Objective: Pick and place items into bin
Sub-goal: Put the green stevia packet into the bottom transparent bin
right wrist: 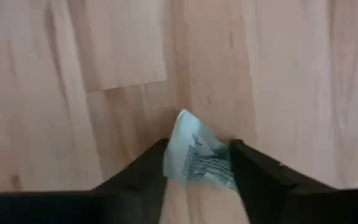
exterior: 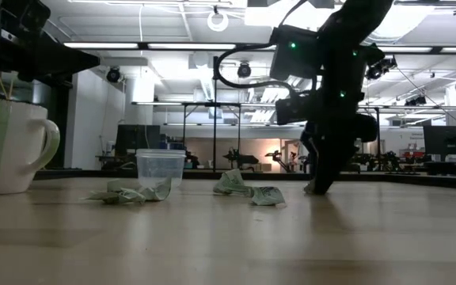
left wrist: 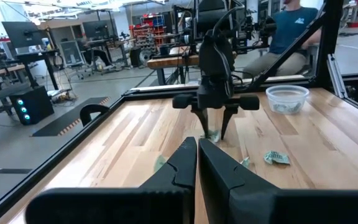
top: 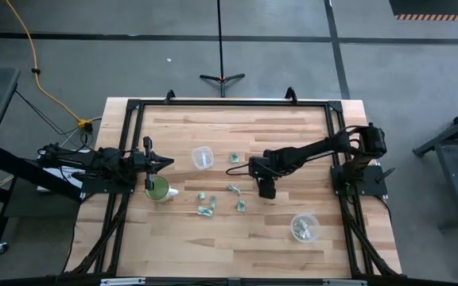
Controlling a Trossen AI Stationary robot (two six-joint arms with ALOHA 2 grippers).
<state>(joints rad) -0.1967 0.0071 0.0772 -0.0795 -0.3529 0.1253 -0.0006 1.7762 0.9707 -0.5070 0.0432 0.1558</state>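
Several tiny pale green-and-silvery wrapped pieces lie loose on the wooden table (top: 213,246), among them one (top: 234,158), another (top: 206,210) and a third (exterior: 267,195). My right gripper (top: 254,168) (right wrist: 199,165) points down at mid-table, its tips at the tabletop (exterior: 315,188), shut on one piece (right wrist: 197,152). The left wrist view shows it facing me (left wrist: 213,130). My left gripper (top: 168,163) (left wrist: 197,152) is shut and holds nothing; it hovers by the left edge above a green cup (top: 157,189). My right gripper pinches a wrapped piece between its two fingers (right wrist: 253,171), one on each side of its crumpled body (right wrist: 213,165). The fingers come from above, pointing down. The piece's free corner (right wrist: 184,118) sticks out ahead of the fingertips, and it sits at the tabletop.
A clear round bin (top: 304,227) (left wrist: 286,98) holding a few pieces stands near the table's right near corner. A clear cup (top: 203,157) (exterior: 160,166) stands left of centre, and the cup with a handle (exterior: 6,146) below my left arm. A seated person (left wrist: 297,25) is beyond the table.
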